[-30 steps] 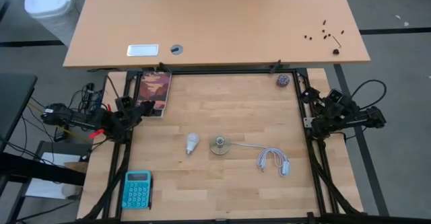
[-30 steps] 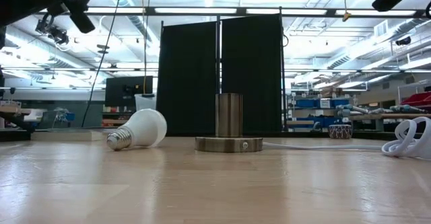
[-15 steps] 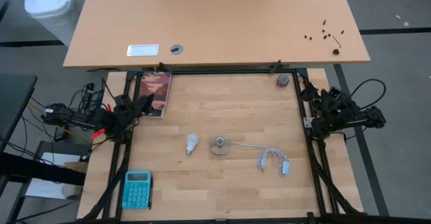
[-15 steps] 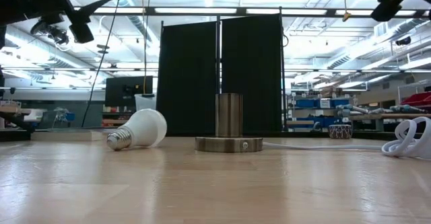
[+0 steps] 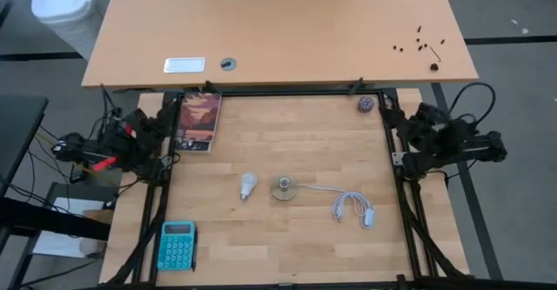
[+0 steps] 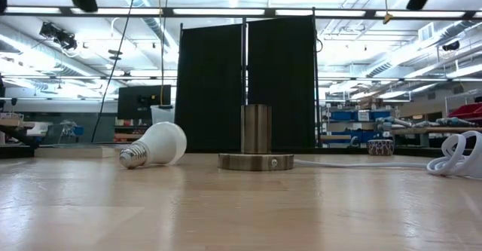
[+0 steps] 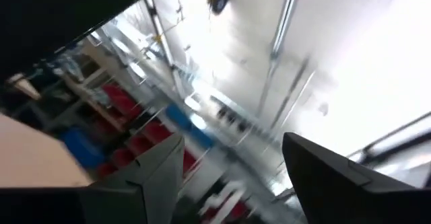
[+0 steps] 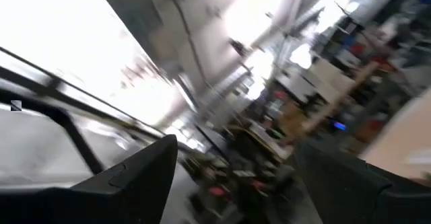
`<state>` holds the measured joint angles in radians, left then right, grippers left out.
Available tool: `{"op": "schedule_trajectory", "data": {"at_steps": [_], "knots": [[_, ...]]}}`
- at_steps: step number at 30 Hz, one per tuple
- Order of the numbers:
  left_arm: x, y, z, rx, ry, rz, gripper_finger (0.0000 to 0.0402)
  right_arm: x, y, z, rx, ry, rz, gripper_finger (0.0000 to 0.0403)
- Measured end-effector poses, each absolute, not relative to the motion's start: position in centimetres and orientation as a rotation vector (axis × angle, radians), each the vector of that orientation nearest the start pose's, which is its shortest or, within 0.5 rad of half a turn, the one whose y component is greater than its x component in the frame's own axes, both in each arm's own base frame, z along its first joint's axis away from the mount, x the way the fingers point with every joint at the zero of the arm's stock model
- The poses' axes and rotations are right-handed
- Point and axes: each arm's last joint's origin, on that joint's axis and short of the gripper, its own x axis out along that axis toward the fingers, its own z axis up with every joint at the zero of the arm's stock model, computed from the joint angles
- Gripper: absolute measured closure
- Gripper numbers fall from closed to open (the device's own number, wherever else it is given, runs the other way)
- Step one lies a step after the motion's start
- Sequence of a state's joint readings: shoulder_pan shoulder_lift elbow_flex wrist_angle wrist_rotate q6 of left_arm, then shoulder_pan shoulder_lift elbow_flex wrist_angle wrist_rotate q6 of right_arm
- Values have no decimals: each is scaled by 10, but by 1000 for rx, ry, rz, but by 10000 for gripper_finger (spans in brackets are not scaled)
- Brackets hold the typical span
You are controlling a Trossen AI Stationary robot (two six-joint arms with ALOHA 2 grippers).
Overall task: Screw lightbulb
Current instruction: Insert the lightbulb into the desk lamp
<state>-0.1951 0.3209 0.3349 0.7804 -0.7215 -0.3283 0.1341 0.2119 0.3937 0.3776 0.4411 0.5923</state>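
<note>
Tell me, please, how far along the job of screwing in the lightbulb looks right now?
Nothing looks done yet: the lightbulb lies on its side on the table, beside the upright socket. Nothing is in hand: the left gripper and right gripper are open and empty at the table's edges. Picking up, aligning and screwing all remain.

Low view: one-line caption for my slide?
White lightbulb lying on its side beside the upright metal socket on the wooden table.

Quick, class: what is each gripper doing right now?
Left gripper: open, holding nothing.
Right gripper: open, holding nothing.
</note>
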Motion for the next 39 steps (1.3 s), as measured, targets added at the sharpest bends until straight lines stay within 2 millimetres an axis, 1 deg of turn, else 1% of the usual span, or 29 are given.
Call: {"op": "schedule_trajectory", "data": {"at_steps": [3, 6, 9, 13, 19, 22, 27, 32, 39], "knots": [[81, 4, 333, -617, -623, 434, 145, 82, -2, 333, 680, -520, -187, 93], [88, 3, 345, -592, -410, 503, 145, 92, -1, 351, 622, -416, -229, 93], [99, 1, 353, -560, -235, 553, 145, 106, 1, 363, 579, -285, -267, 93], [118, -3, 363, -494, -78, 585, 145, 126, 3, 374, 536, -137, -280, 93], [146, -9, 370, -476, 37, 601, 145, 152, 2, 385, 517, -11, -240, 93], [160, -12, 368, -484, 101, 575, 145, 164, 0, 387, 520, 24, -210, 93], [181, -19, 356, -545, 224, 504, 145, 184, -6, 386, 522, 88, -178, 93], [194, -26, 339, -641, 375, 455, 145, 205, -10, 374, 520, 179, -148, 93], [208, -33, 312, -756, 610, 451, 145, 227, -19, 357, 525, 259, -202, 93]]}}
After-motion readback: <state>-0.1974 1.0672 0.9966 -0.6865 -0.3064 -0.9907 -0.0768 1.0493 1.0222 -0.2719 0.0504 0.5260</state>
